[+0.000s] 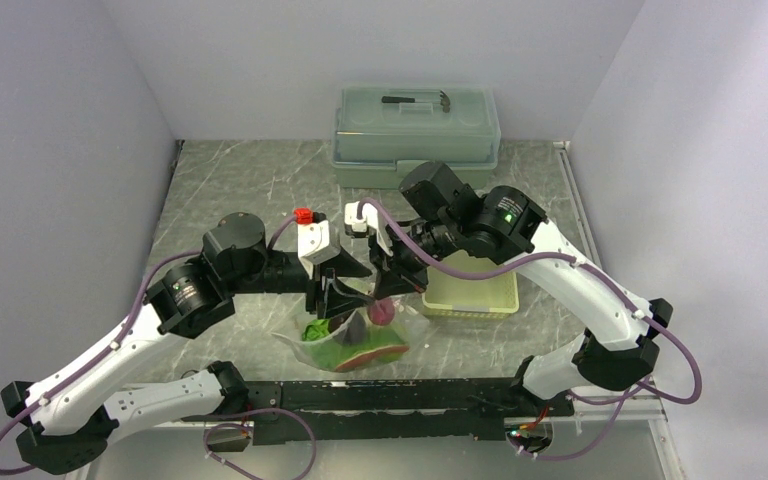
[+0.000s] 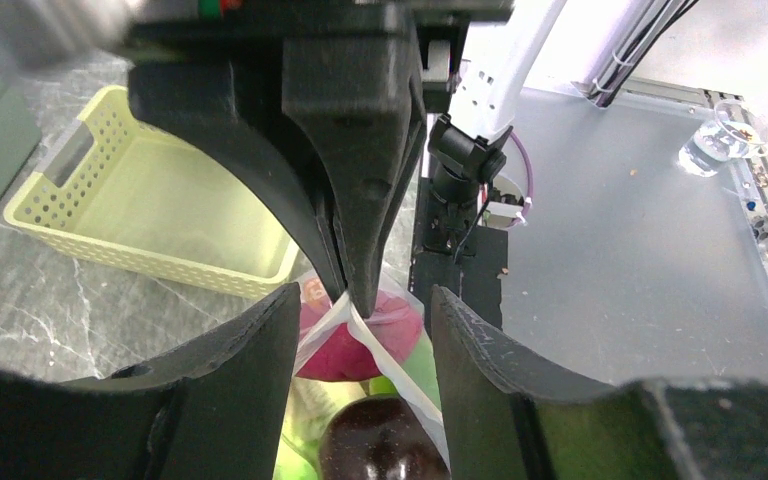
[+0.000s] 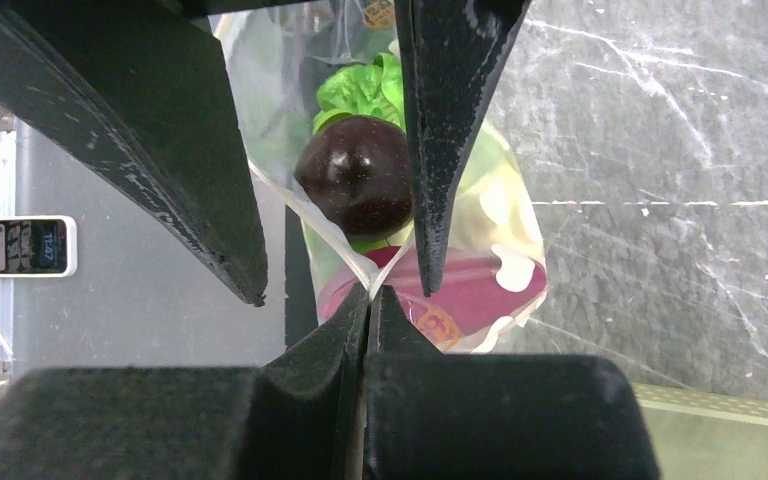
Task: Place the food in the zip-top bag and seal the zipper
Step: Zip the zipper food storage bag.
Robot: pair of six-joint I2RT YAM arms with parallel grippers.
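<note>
The zip-top bag (image 1: pixel 360 345) lies at the near middle of the table with food inside: lettuce (image 3: pixel 365 85), a dark round piece (image 3: pixel 355 185), a magenta root (image 2: pixel 360 350) and a watermelon slice (image 1: pixel 375 355). My right gripper (image 3: pixel 368 290) is shut on the bag's mouth edge and lifts it into a peak. The zipper (image 2: pixel 397 375) runs as a pale strip from that pinch down toward the dark piece. My left gripper (image 2: pixel 362 300) stands open, one finger on each side of the strip, not pressing it. In the top view the left gripper (image 1: pixel 335 298) and right gripper (image 1: pixel 390 288) meet above the bag.
A pale yellow-green perforated tray (image 1: pixel 470 295) sits just right of the bag, behind the right gripper. A lidded grey-green box (image 1: pixel 415 135) stands at the back wall. A small clear cup (image 2: pixel 720 140) rests on the grey shelf at the near edge.
</note>
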